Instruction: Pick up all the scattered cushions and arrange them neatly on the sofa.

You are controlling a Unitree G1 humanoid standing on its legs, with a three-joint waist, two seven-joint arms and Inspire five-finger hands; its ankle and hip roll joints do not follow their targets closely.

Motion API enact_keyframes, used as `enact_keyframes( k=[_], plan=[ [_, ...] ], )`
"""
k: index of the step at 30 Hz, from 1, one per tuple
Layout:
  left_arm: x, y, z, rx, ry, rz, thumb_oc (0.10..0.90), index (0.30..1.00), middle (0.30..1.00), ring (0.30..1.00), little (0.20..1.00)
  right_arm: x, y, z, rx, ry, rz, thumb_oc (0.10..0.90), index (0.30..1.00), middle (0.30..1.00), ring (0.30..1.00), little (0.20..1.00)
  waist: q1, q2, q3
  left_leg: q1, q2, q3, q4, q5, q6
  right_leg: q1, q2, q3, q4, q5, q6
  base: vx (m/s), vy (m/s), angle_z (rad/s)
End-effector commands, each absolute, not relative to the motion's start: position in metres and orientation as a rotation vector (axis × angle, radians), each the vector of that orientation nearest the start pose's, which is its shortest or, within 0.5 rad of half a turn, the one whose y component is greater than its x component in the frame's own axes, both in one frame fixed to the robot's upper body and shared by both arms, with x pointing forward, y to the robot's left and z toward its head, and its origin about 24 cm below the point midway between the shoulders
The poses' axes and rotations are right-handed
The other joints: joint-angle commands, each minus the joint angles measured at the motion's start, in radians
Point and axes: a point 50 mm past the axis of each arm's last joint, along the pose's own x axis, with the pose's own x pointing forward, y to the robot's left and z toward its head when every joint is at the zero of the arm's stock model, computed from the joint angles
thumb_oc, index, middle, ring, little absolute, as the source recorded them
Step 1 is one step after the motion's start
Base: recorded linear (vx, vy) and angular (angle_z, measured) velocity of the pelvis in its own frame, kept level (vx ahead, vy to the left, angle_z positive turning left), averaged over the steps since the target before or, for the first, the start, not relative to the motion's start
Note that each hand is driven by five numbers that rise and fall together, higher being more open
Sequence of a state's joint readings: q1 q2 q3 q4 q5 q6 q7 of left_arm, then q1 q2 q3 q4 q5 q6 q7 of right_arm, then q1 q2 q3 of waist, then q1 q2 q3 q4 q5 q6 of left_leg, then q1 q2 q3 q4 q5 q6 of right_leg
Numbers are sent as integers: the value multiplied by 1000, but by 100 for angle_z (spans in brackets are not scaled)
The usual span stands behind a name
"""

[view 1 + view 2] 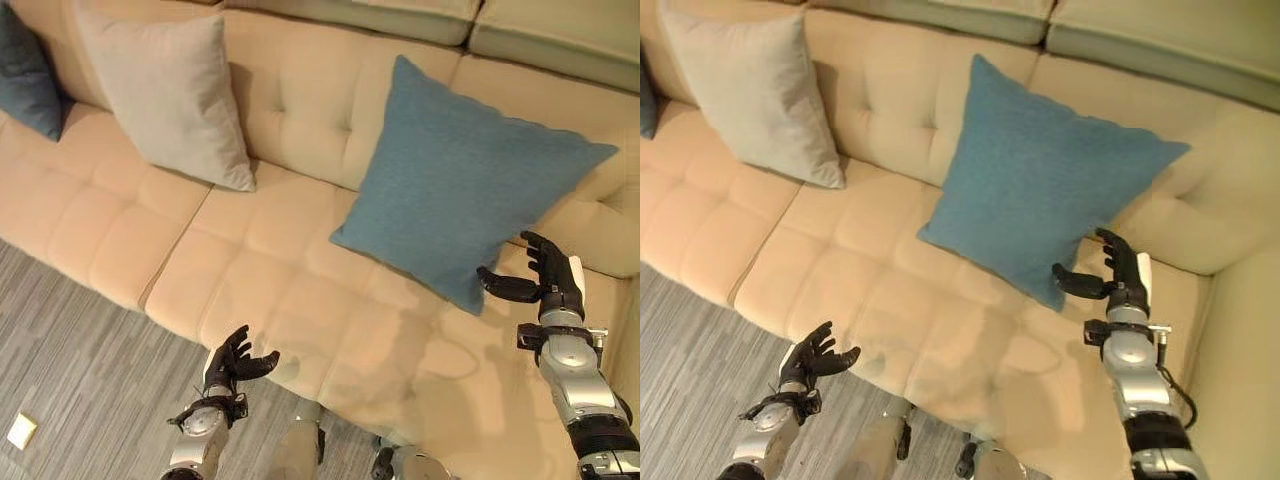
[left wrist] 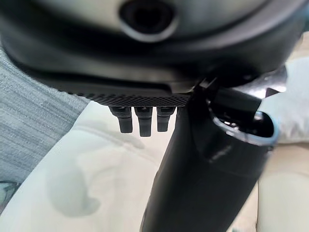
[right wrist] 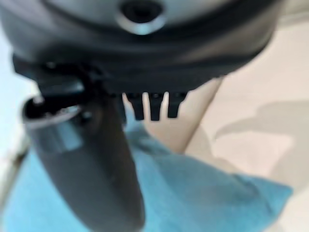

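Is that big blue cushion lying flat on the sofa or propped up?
Propped up: the blue cushion stands tilted on one corner, leaning against the sofa backrest.

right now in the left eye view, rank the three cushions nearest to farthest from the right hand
From the right hand:
1. Blue cushion, leaning on the sofa backrest, right beside the hand.
2. Grey cushion, farther to the left against the backrest.
3. Dark blue cushion, at the far left edge.

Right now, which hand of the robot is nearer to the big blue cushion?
Right. The right hand is open beside the blue cushion, at its lower corner; the left hand is open, far off at the sofa front edge.
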State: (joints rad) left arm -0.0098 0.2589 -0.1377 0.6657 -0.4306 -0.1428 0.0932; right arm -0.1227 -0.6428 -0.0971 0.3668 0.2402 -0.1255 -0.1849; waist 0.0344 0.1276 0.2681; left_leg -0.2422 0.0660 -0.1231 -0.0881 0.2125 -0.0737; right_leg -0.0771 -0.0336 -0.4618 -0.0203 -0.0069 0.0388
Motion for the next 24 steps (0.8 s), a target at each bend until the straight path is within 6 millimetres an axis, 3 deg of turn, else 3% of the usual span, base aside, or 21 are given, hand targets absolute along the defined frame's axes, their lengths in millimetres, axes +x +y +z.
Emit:
enact_keyframes(
  k=[1, 3, 4, 5, 7, 8, 9, 10, 11, 13, 14, 16, 18, 19, 21, 22, 24],
  plan=[
    [200, 236, -81, -67, 502, 248, 800, 900, 900, 900, 900, 262, -320, 100, -443, -136, -308, 800, 900, 900, 900, 900, -14, -103, -153, 91, -38, 108, 1, -167, -24, 49, -55, 96, -22, -65, 63, -5, 9, -32],
    [194, 239, -83, -63, 515, 251, 800, 900, 900, 900, 900, 251, -316, 79, -459, -60, -259, 800, 900, 900, 900, 900, -23, -106, -164, 113, -34, 129, 1, -175, -17, 60, -50, 118, -32, -56, 67, -18, -6, -26],
    [189, 240, -85, -48, 529, 245, 800, 900, 900, 900, 900, 240, -308, 53, -470, 38, -206, 800, 900, 900, 900, 900, -35, -107, -171, 135, -29, 151, 1, -183, -10, 69, -45, 141, -41, -48, 70, -30, -11, -37],
    [189, 240, -85, -47, 530, 245, 800, 900, 900, 900, 900, 240, -308, 53, -470, 39, -206, 800, 900, 900, 900, 900, -33, -108, -171, 137, -28, 152, 1, -183, -10, 70, -45, 143, -42, -47, 70, -37, -13, -43],
    [181, 241, -90, -39, 561, 244, 800, 900, 900, 900, 900, 228, -299, 24, -487, 148, -150, 800, 900, 900, 900, 900, -36, -110, -175, 162, -23, 173, 1, -189, -3, 85, -40, 165, -55, -40, 72, -38, -46, -43],
    [171, 243, -96, -27, 600, 244, 800, 900, 900, 900, 900, 214, -292, 0, -493, 245, -108, 800, 900, 900, 900, 900, -40, -110, -182, 183, -20, 188, 1, -192, 0, 100, -36, 181, -65, -36, 74, -21, -56, -46],
    [171, 243, -96, -27, 600, 245, 800, 900, 900, 900, 900, 214, -291, -1, -493, 246, -108, 800, 900, 900, 900, 900, -39, -111, -181, 184, -20, 189, 1, -193, 0, 101, -36, 182, -66, -36, 74, 1, -74, -44],
    [159, 244, -104, -9, 655, 240, 800, 900, 900, 900, 900, 203, -287, -21, -540, 338, -62, 800, 900, 900, 900, 900, -39, -110, -185, 204, -14, 199, 1, -195, 3, 111, -30, 197, -67, -41, 72, 7, -39, -25],
    [159, 245, -104, -9, 655, 241, 800, 900, 900, 900, 900, 203, -287, -22, -540, 338, -62, 800, 900, 900, 900, 900, -38, -110, -184, 205, -14, 200, 1, -196, 3, 112, -30, 198, -67, -41, 72, -3, -63, -32],
    [146, 245, -115, 12, 730, 244, 800, 900, 900, 900, 900, 189, -285, -44, -546, 444, -45, 800, 900, 900, 900, 900, -41, -109, -180, 222, -7, 208, 1, -194, 2, 121, -24, 214, -67, -44, 69, -20, -53, -22],
    [146, 245, -115, 12, 730, 244, 800, 900, 900, 900, 900, 189, -284, -44, -546, 444, -45, 800, 900, 900, 900, 900, -41, -109, -180, 222, -7, 208, 1, -194, 2, 121, -24, 214, -67, -44, 69, -49, -77, -17],
    [127, 245, -130, 37, 838, 261, 800, 900, 900, 900, 900, 166, -282, -75, -536, 593, -58, 800, 900, 900, 900, 900, -41, -106, -143, 231, 6, 221, 17, -167, -6, 129, -14, 225, -67, -59, 60, -154, -126, -17],
    [123, 245, -133, 38, 860, 270, 800, 900, 900, 900, 900, 161, -280, -83, -550, 641, -49, 800, 900, 900, 900, 900, -37, -109, -119, 191, 9, 209, 84, -169, -10, 123, -22, 225, -67, -61, 57, -250, -101, 1],
    [120, 244, -136, 22, 880, 289, 800, 900, 900, 900, 900, 160, -281, -89, -575, 679, -41, 800, 900, 900, 900, 900, -27, -124, -86, 157, -3, 183, 168, -212, -13, 112, -37, 227, -67, -47, 51, -244, -74, 11],
    [120, 244, -136, 22, 879, 289, 800, 900, 900, 900, 900, 160, -281, -89, -574, 678, -41, 800, 900, 900, 900, 900, -28, -124, -89, 151, -4, 182, 168, -211, -13, 108, -37, 225, -67, -45, 51, -163, -37, 10],
    [117, 244, -138, 22, 902, 288, 800, 900, 900, 900, 900, 164, -282, -89, -592, 688, -40, 800, 900, 900, 900, 900, -25, -142, -83, 153, -31, 157, 249, -257, -7, 87, -56, 226, -67, -23, 50, -191, -32, -12],
    [111, 241, -142, 16, 930, 291, 800, 900, 900, 900, 900, 165, -285, -89, -595, 695, -50, 800, 900, 900, 900, 900, -41, -150, -92, 189, -22, 171, 340, -303, 2, 54, -63, 222, -67, -4, 47, -230, -16, -26]
  ],
)
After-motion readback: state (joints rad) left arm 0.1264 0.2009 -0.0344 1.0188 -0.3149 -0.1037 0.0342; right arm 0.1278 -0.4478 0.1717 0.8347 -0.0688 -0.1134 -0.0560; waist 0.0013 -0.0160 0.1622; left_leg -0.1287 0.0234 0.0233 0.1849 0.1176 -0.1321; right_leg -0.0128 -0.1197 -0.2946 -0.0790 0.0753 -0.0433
